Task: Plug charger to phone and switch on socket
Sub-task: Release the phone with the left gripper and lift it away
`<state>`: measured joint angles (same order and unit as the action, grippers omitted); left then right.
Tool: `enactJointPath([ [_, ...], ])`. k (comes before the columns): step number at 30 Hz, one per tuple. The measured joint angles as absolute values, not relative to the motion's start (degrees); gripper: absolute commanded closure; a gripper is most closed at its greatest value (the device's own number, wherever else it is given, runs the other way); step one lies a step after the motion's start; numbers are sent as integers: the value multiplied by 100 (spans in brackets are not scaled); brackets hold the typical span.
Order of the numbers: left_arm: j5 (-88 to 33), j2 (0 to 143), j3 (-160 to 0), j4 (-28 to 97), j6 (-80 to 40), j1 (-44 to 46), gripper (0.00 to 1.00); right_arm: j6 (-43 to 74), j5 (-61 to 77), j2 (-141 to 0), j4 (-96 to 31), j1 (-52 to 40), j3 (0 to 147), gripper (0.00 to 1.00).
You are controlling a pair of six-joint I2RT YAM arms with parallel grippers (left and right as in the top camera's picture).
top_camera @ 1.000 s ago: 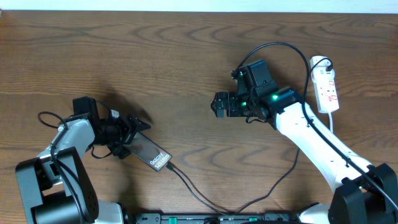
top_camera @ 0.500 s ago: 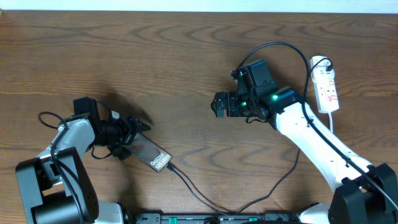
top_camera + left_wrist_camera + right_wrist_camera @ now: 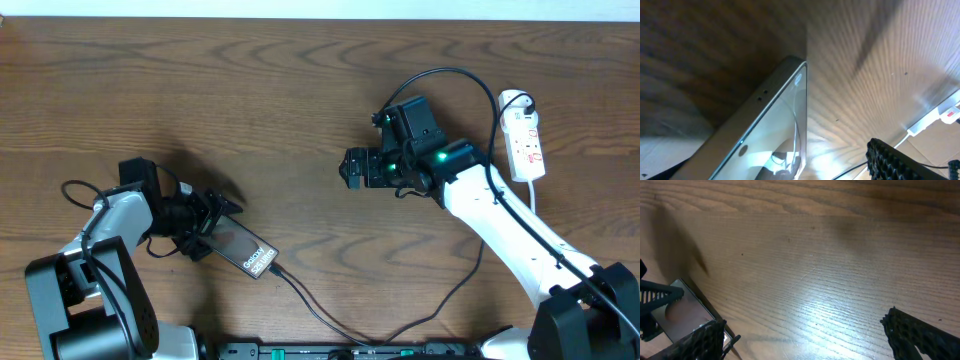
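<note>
The phone (image 3: 243, 250) lies tilted at the front left, its white lettering toward the table's front. My left gripper (image 3: 204, 224) is open and straddles the phone's unlettered end. In the left wrist view the phone (image 3: 765, 135) fills the lower left, and bare wood shows between it and my one visible finger (image 3: 892, 160). The charger (image 3: 330, 325), a thin black cable, meets the phone's lettered end and curves along the front edge. The socket (image 3: 527, 140) lies at the far right with a white plug in it. My right gripper (image 3: 351, 168) hangs open over bare wood mid-table.
The charger cable loops up behind my right arm (image 3: 500, 215) toward the socket's far end. The right wrist view shows wood between my open fingers (image 3: 925, 335), with the phone (image 3: 685, 317) at its lower left. The socket (image 3: 946, 113) shows small in the left wrist view.
My left gripper has edged slightly toward the table's front, and the phone's lettered end has shifted a touch with it. The right arm has not moved.
</note>
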<state>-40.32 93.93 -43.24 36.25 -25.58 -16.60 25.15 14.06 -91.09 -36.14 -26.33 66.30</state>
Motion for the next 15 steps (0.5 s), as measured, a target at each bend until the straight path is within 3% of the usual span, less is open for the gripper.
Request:
enactJointPath([
  [15, -3771, 9365, -4327, 3924, -2569, -1660, 15, 2515, 1406, -9109, -3612, -2635, 6630, 1],
])
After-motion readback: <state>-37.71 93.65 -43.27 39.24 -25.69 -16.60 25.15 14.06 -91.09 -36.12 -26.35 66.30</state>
